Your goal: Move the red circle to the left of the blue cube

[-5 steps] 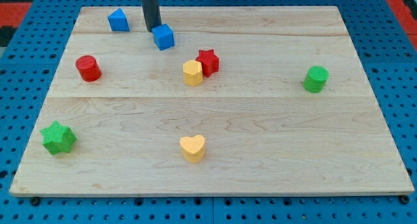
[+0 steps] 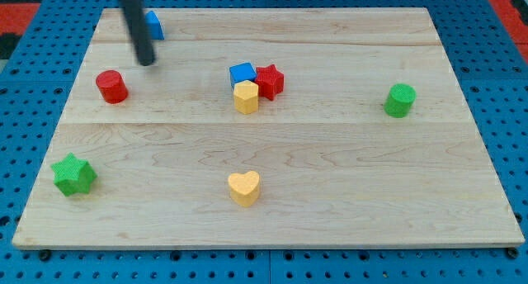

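Observation:
The red circle (image 2: 110,87), a short red cylinder, stands on the board's left side. The blue cube (image 2: 242,73) sits near the middle, touching the yellow hexagonal block (image 2: 246,97) below it and the red star (image 2: 269,82) to its right. My tip (image 2: 148,63) is above and to the right of the red circle, a short gap away, and far to the left of the blue cube. The rod hides part of another blue block (image 2: 153,24) at the view's top left.
A green star (image 2: 73,174) lies at the lower left. A yellow heart (image 2: 244,187) lies at the bottom centre. A green cylinder (image 2: 400,100) stands at the right. The wooden board (image 2: 330,177) rests on a blue pegboard.
The blue cube has moved right and down and now touches the yellow block and red star, which shifted slightly right. My tip has moved left and down toward the red circle.

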Controlling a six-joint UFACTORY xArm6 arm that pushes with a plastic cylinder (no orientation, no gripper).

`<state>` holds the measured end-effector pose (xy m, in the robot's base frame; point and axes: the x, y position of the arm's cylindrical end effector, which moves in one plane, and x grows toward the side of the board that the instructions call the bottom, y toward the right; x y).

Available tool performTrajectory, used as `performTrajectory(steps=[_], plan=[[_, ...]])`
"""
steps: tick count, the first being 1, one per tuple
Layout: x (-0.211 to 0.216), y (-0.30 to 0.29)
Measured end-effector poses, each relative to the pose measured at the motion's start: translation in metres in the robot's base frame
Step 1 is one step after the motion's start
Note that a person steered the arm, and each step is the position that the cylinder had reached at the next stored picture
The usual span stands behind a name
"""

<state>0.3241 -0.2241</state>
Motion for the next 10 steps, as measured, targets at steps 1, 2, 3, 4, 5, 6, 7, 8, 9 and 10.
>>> performTrajectory(steps=[1,2,3,4,5,6,7,8,9,10], plan=[[0.021,-0.054],[0.061,-0.036],[0.062,0.039],[0.06,0.098],[0.06,0.123],[0.06,0.088],[0.048,0.073],[0.017,-0.03],[-0.034,-0.064],[-0.091,-0.066]])
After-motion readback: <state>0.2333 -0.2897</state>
